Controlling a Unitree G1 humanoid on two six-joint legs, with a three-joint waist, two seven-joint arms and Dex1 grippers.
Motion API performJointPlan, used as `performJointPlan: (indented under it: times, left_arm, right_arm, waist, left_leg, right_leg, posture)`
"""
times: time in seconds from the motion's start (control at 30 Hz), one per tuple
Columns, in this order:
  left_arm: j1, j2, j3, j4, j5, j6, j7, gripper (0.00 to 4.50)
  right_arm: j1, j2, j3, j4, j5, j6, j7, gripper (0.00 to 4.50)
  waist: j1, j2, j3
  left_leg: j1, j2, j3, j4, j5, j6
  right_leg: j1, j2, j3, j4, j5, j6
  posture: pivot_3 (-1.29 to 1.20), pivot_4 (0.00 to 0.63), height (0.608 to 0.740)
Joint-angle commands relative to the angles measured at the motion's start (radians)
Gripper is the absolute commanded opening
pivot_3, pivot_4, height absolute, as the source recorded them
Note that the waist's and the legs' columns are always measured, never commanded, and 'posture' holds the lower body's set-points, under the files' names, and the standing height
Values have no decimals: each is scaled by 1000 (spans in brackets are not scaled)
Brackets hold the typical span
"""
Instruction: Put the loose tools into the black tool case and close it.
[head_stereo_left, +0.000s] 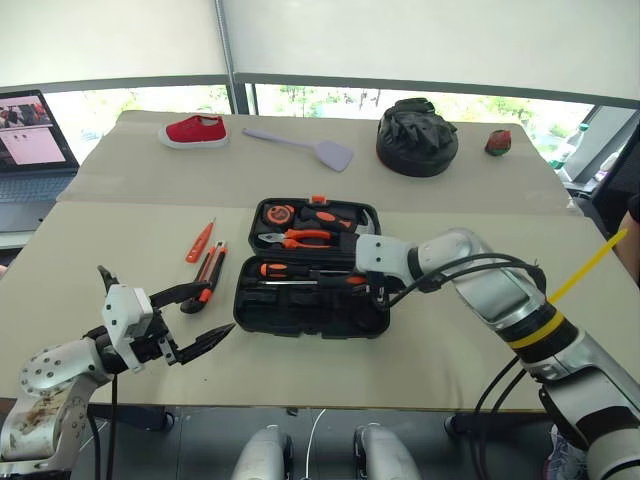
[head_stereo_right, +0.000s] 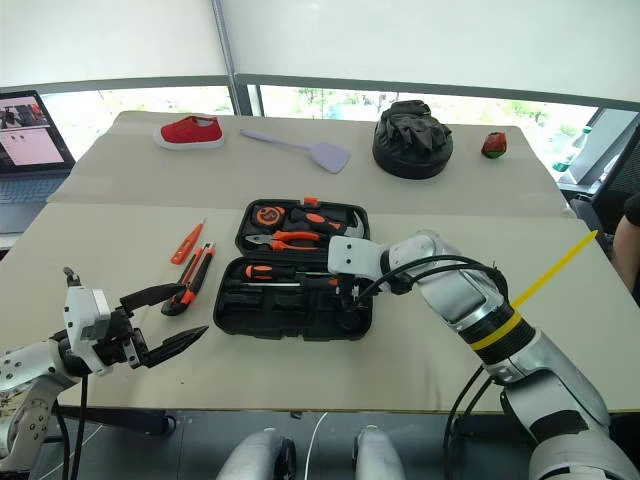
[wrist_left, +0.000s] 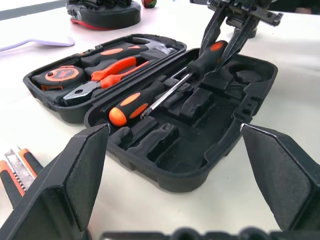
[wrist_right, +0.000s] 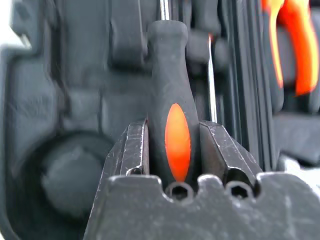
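Beige desk (head_stereo_left: 120, 250) under bright windows: the black tool case (head_stereo_left: 311, 268) lies open at centre, where the right hand (wrist_left: 226, 31) clamps the handle of an orange-and-black screwdriver (wrist_left: 200, 59) over the near tray. A stiff, light tool, it is probably best held mid-handle. The left hand (head_stereo_left: 195, 318) hovers spread and empty beside the utility knife (head_stereo_left: 208, 274) and slim orange screwdriver (head_stereo_left: 200, 240), both loose left of the case. Its fingertips appear plainly to the head cameras beyond the wrist.
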Motion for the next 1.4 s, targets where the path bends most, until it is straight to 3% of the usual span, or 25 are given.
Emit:
performJointPlan:
  times: [0.03, 0.43, 0.47, 0.57, 0.8, 0.93, 1.1, 1.4]
  left_arm:
    - [5, 7, 22, -35, 3, -22, 11, 4500]
    - [19, 13, 28, -60, 0, -10, 27, 4500]
    - [21, 13, 30, -64, 0, -9, 29, 4500]
    - [33, 13, 35, -72, -2, -2, 34, 4500]
    - [50, 14, 47, -76, -1, -3, 44, 4500]
    - [44, 10, 41, -74, 3, -4, 56, 4500]
    - [36, 17, 27, -73, 4, 1, 55, 4500]
    - [35, 37, 37, -73, 5, -1, 52, 4500]
  right_arm:
    - [-22, -5, -15, 19, -44, -35, 22, 1036]
    - [-50, 79, -11, 131, -115, -122, 47, 1036]
    - [-46, 75, -14, 129, -120, -146, 50, 1835]
    - [-38, 80, -78, 136, -84, -176, 43, 2827]
    - [-22, 61, -239, 148, 90, -213, 152, 2827]
    - [0, 197, -335, 203, 210, -242, 105, 1825]
    - [24, 299, -296, 292, 166, -270, 62, 65]
    - [63, 348, -201, 422, 39, -399, 17, 65]
  waist:
    - [-3, 0, 0]
    - [-12, 0, 0]
    - [-11, 0, 0]
    - [-9, 0, 0]
    - [-7, 0, 0]
    - [-15, 0, 0]
    - [-12, 1, 0]
    - [-11, 1, 1]
  left_leg:
    - [0, 0, 0, 0, 0, 0]
    - [1, 1, 0, -1, 0, 0]
    - [1, 1, 0, -1, 0, 0]
    - [0, 1, 0, -1, 0, 0]
    - [0, 1, 0, -1, 0, 0]
    - [2, 2, 0, -2, 0, 0]
    - [3, 2, 1, -3, 0, -1]
    - [3, 1, 1, -3, 0, -2]
  right_leg:
    - [0, 0, 0, 0, 0, 0]
    - [-1, 2, 0, 1, 0, -1]
    - [-1, 2, 0, 1, 0, -1]
    - [-1, 1, 0, 1, 0, -1]
    - [-1, 1, 0, 0, 0, -1]
    - [0, 2, 0, 1, 0, -1]
    - [0, 2, 0, 2, 1, -2]
    - [0, 1, -1, 2, 1, -2]
  posture:
    - [0, 150, 740]
    - [0, 150, 740]
    - [0, 150, 740]
    - [0, 150, 740]
    - [0, 150, 740]
    - [0, 150, 740]
    - [0, 150, 740]
    - [0, 150, 740]
